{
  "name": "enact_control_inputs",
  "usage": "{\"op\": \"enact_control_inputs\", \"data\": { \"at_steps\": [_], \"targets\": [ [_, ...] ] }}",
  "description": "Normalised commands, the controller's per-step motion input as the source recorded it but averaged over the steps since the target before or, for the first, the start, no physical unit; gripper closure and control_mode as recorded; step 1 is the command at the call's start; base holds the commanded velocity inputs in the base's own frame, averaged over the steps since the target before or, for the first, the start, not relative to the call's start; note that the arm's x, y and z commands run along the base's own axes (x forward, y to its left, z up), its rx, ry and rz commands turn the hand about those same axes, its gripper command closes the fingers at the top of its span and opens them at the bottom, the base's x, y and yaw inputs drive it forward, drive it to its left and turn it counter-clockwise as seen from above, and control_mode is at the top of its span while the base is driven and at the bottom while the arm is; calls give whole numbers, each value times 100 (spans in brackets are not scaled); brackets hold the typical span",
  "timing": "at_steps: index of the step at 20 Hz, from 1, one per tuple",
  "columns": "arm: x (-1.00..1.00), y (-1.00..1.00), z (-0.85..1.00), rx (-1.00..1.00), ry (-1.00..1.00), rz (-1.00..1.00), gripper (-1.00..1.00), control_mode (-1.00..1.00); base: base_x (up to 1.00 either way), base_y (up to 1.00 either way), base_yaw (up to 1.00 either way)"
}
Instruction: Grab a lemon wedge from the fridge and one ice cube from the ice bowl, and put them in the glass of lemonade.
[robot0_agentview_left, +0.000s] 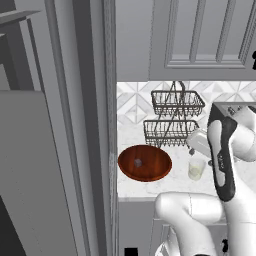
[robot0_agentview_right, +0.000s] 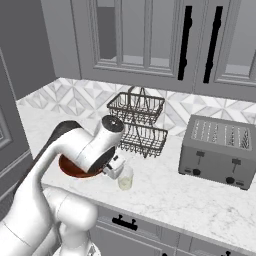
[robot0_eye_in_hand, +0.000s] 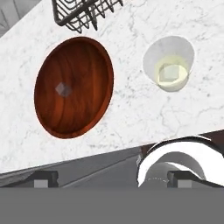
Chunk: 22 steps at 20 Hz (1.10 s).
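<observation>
Ice bowl (robot0_eye_in_hand: 74, 87) and glass (robot0_eye_in_hand: 169, 69) unlabelled.

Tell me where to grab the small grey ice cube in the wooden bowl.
Grip the small pale grey ice cube across two opposite flat faces, descending from straight above: it lies alone on the floor of the shallow round reddish-brown wooden bowl, whose raised rim likely blocks any sideways approach.

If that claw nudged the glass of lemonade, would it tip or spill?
Possibly. The glass is small and narrower at its base, so a high push might tip it. It looks only partly filled, so a gentle nudge may just slide it on the smooth marble counter without spilling.
</observation>
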Motion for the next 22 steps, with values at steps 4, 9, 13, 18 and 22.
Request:
{"op": "enact_control_inputs", "data": {
  "at_steps": [4,9,13,18,22],
  "targets": [
    [-72,24,7,-13,-30,0,-100,-100,0,0,0],
    [-49,39,9,-27,-3,0,-100,-100,0,0,0],
    [-11,1,4,-5,0,0,-100,100,-18,0,0],
    [0,0,0,0,0,0,-100,100,-89,0,2],
    [0,0,0,0,0,0,-100,100,-81,-51,28]
  ]
}}
